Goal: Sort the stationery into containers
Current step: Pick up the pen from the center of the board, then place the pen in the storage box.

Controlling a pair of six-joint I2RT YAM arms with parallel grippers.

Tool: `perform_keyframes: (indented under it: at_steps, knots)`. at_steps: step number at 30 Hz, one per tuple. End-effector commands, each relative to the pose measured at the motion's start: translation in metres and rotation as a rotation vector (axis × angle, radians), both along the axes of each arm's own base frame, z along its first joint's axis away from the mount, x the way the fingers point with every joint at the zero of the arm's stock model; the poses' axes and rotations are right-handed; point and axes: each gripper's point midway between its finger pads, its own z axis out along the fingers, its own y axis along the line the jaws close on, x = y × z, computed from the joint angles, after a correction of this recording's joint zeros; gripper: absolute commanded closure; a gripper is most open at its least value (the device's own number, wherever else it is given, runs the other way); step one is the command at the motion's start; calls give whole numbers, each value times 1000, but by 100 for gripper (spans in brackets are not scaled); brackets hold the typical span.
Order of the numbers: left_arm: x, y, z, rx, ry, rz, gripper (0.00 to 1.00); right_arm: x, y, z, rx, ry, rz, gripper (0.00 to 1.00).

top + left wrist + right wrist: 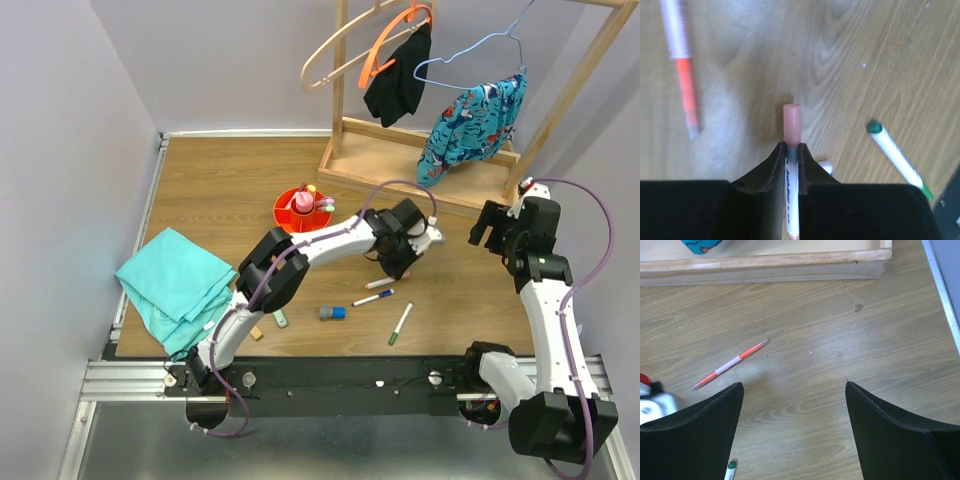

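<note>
My left gripper [392, 266] is shut on a thin white marker with a salmon-pink cap [791, 125] and holds it just above the table; the cap sticks out past the fingertips. In the left wrist view an orange pen [682, 65] lies at upper left and a green-capped marker [895, 155] lies at right. More markers [372, 297] [400, 323], a blue-grey piece [332, 313] and a tan cube [257, 333] lie near the front. The orange organiser [285, 212] holds several items at centre left. My right gripper [795, 385] is open and empty over bare wood, with the orange pen [730, 364] to its left.
A teal folded cloth [175, 285] lies at the table's left edge. A wooden clothes rack base [420, 165] with hangers and garments stands at the back right; its edge shows in the right wrist view [765, 267].
</note>
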Motion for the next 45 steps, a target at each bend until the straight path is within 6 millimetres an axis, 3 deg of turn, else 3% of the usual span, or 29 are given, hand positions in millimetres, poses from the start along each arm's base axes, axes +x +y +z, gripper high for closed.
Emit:
perform_keyframes:
  at_steps: [1,6,7,10,11,12,14,15,16,18,20,21,22,25,45]
  knots:
    - [37,9,131,-262,-6,-24,92,9,-4,18,-10,-32,-3,10]
    - [71,43,220,-475,-121,-52,93,18,1,20,-6,-49,41,11]
    - [86,58,232,-508,-147,-29,93,19,1,20,-7,-51,41,11]
    - [93,82,270,-651,-215,-38,96,22,1,19,-4,-51,43,11]
    - [103,101,279,-691,-231,-27,98,23,1,20,-4,-53,46,11]
    - [100,114,286,-712,-246,-16,100,24,1,19,-6,-48,50,11]
    - [122,147,301,-763,-325,49,100,26,0,19,-13,-43,54,11]
    - [118,161,298,-779,-323,62,100,26,-1,21,-23,-45,57,11]
    - [124,169,307,-823,-377,66,99,28,-2,19,-27,-38,55,11]
    - [132,193,294,-835,-398,99,98,29,-3,19,-35,-34,57,11]
    - [142,205,292,-862,-398,144,94,32,-3,15,-28,-22,60,11]
    - [152,215,275,-863,-358,198,93,32,-2,14,-24,-20,65,12]
    - [159,220,279,-893,-387,201,93,33,-1,13,-23,-16,71,12]
    - [173,235,263,-926,-344,279,93,37,-2,9,-23,1,78,12]
    - [221,278,157,-872,-250,388,91,46,-19,5,-79,89,101,14]
